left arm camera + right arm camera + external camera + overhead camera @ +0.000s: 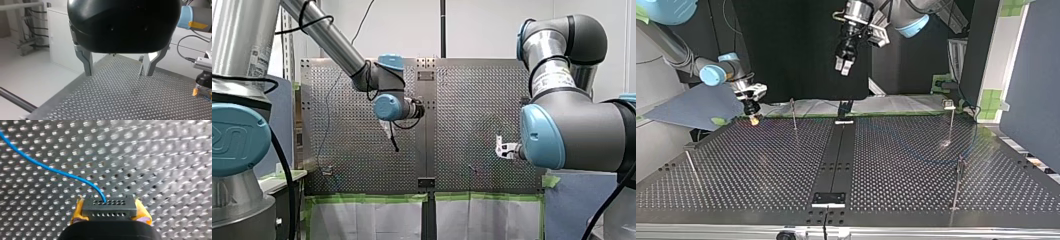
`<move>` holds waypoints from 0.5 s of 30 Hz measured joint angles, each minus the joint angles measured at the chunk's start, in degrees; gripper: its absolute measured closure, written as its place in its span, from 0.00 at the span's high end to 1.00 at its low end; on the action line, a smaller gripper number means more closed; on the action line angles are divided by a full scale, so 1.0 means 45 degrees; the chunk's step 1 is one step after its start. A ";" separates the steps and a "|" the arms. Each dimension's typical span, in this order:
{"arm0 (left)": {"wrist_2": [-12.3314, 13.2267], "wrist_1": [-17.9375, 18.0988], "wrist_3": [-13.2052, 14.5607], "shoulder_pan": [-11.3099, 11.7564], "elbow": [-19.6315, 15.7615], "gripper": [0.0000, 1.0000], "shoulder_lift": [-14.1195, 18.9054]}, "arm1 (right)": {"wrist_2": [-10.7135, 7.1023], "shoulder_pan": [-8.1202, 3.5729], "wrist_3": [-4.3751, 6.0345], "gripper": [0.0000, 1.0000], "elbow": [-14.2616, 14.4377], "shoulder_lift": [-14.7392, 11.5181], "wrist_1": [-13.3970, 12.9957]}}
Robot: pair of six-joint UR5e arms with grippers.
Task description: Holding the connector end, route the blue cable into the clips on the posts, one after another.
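The robot's right end effector is clenched on the dark connector, which sits between its yellow pads. The blue cable comes out of the connector and curves away over the tabletop. In the top view this end effector is low at the tabletop's ten o'clock, with a thin post at its three o'clock. The left end effector hangs high at twelve o'clock, released, with its fingers apart.
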 joint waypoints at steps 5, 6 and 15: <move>-0.0132 0.0448 -0.0029 0.0048 -0.0458 1.00 0.0457 | 0.0040 -0.0013 0.0125 0.00 0.0050 -0.0129 -0.0037; -0.0207 0.0545 -0.0023 0.0071 -0.0573 1.00 0.0545 | 0.0062 -0.0021 0.0144 0.00 0.0050 -0.0135 -0.0043; -0.0199 0.1356 0.0113 0.0197 -0.1510 1.00 -0.0001 | 0.0207 0.0039 0.0186 0.00 0.0055 -0.0137 -0.0177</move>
